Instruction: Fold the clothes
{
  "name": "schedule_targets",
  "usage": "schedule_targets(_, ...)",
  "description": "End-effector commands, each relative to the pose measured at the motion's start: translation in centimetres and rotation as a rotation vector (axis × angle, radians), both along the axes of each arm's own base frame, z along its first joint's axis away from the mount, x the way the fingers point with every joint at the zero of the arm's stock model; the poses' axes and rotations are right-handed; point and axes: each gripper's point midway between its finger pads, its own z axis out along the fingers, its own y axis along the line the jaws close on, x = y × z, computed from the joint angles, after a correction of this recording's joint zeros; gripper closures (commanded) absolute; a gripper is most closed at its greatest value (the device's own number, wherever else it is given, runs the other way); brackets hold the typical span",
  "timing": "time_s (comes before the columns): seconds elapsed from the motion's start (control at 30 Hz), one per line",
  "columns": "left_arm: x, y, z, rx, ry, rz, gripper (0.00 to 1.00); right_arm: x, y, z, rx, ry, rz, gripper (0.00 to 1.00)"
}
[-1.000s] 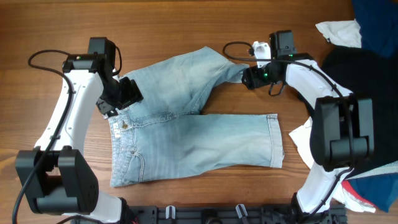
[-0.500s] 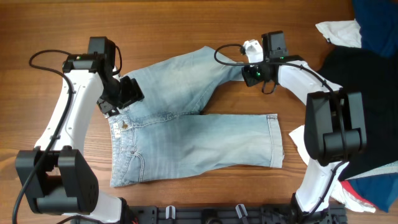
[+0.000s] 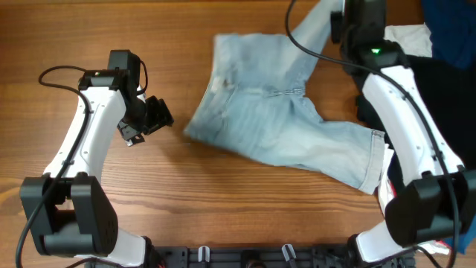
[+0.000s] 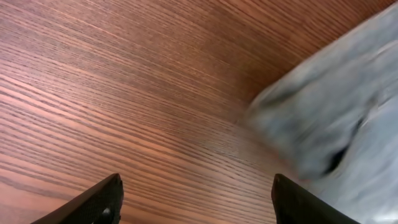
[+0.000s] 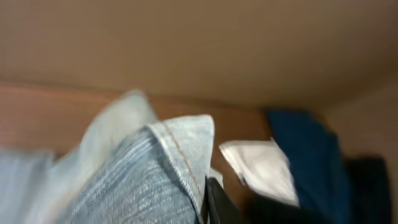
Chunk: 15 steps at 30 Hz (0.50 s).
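The clothes, light blue denim shorts (image 3: 282, 119), lie bunched and motion-blurred across the middle and right of the table. One leg rises toward the far edge. My right gripper (image 3: 338, 21) is high at the far right, shut on that leg's hemmed cuff (image 5: 186, 146); a dark finger (image 5: 217, 202) shows beside the hem. Over bare wood to the left of the shorts, my left gripper (image 3: 152, 117) stands open. In the left wrist view its gripper (image 4: 196, 202) holds nothing, and the shorts (image 4: 339, 118) are a blur at the right.
A black garment (image 3: 439, 82), a white cloth (image 3: 405, 37) and a dark blue cloth (image 3: 450, 22) are piled at the right edge. The white cloth (image 5: 261, 168) and blue cloth (image 5: 305, 149) also show past the held cuff.
My right gripper shut on the leg cuff and rose toward the far right, dragging the shorts right and out from under the left gripper. The left gripper stayed open, almost in place.
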Motion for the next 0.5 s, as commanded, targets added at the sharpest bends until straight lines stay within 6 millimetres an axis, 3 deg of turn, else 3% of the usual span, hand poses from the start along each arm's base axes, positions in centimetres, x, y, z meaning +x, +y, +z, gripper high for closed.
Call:
schedule_targets(0.0, -0.3, -0.4, -0.5, -0.018, 0.022, 0.014, 0.23, -3.4, -4.5, -9.9, -0.085, 0.288, -0.163, 0.87)
schedule_targets(0.1, -0.3, -0.4, -0.5, -0.018, 0.023, 0.013, 0.23, -5.6, -8.0, -12.3, -0.16, 0.365, -0.292, 0.86)
schedule_targets(0.17, -0.3, -0.6, -0.5, -0.028, 0.023, 0.013, 0.23, -6.6, -10.2, -12.5, -0.161, 0.371, -0.382, 0.72)
schedule_targets(0.2, -0.2, -0.9, -0.4, -0.046, 0.018, 0.013, 0.23, -6.9, -11.1, -12.4, -0.158, 0.366, -0.417, 0.71)
schedule_targets(0.33, 1.7, -1.7, -0.1, -0.091, -0.061, 0.006, 0.21, -7.6, -13.5, -11.0, -0.236, 0.341, -0.509, 0.64)
schedule_targets(0.37, 2.6, -1.8, 0.0, -0.092, -0.1, -0.002, 0.2, -7.8, -13.6, -10.6, -0.248, 0.327, -0.53, 0.55)
schedule_targets(0.47, 6.6, -3.1, 0.9, -0.094, -0.278, -0.069, 0.2, -9.2, -14.1, -8.4, -0.197, 0.216, -0.666, 0.4)
